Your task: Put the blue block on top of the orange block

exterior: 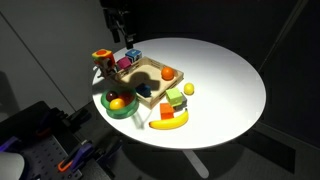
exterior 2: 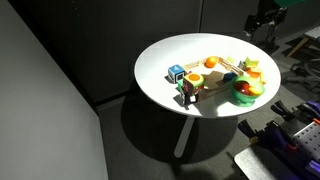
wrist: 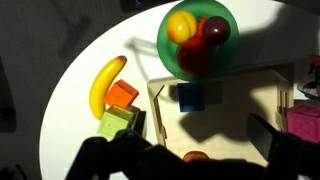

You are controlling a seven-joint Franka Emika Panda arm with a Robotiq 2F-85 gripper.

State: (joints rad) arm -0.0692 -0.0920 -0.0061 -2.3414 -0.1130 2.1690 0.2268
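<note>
In the wrist view the blue block (wrist: 191,96) lies inside the wooden tray (wrist: 262,85), close to the wall by the green bowl. The orange block (wrist: 123,95) sits outside the tray on the white table, between the banana (wrist: 105,84) and a green block (wrist: 117,122). My gripper (wrist: 185,150) is open and empty, high above the tray, with its fingers wide apart. In an exterior view the gripper (exterior: 122,32) hangs over the table's far side, with the blue block (exterior: 145,90) and orange block (exterior: 167,113) below. It also shows in an exterior view (exterior 2: 262,20).
A green bowl (wrist: 170,58) of fruit stands beside the tray. A round orange fruit (wrist: 197,156) lies in the tray under my gripper. Small coloured toys (exterior: 128,60) stand at the tray's far end. The round table (exterior: 230,80) has bare surface beyond the objects.
</note>
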